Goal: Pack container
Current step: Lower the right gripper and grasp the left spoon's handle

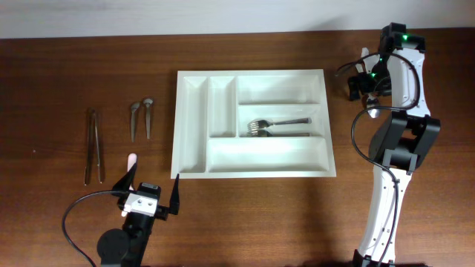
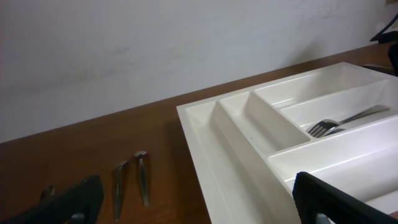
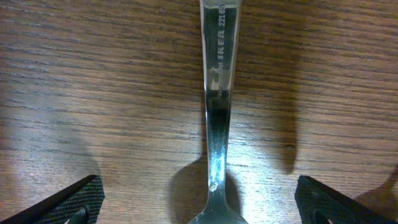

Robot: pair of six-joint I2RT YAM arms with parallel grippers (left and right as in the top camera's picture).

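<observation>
The container, a white cutlery tray (image 1: 194, 126) (image 2: 205, 143), lies in the middle of the table. Forks (image 1: 276, 127) (image 2: 345, 120) lie in its middle crosswise compartment. My left gripper (image 1: 152, 187) (image 2: 199, 205) hovers open near the table's front edge, just off the tray's front left corner, with nothing between its fingers. My right gripper (image 1: 368, 78) (image 3: 199, 202) is right of the tray's far corner. It stands open, low over a steel utensil (image 3: 219, 106) that lies on the wood between its fingers (image 3: 74, 202), untouched by either. The utensil's bowl end is cut off by the right wrist view's edge.
Two small steel spoons (image 1: 141, 117) (image 2: 129, 180) lie left of the tray. Further left lies a pair of long thin steel tongs (image 1: 93, 145). A small pale pink object (image 1: 131, 159) sits beside my left gripper. A white wall runs behind the table's far edge.
</observation>
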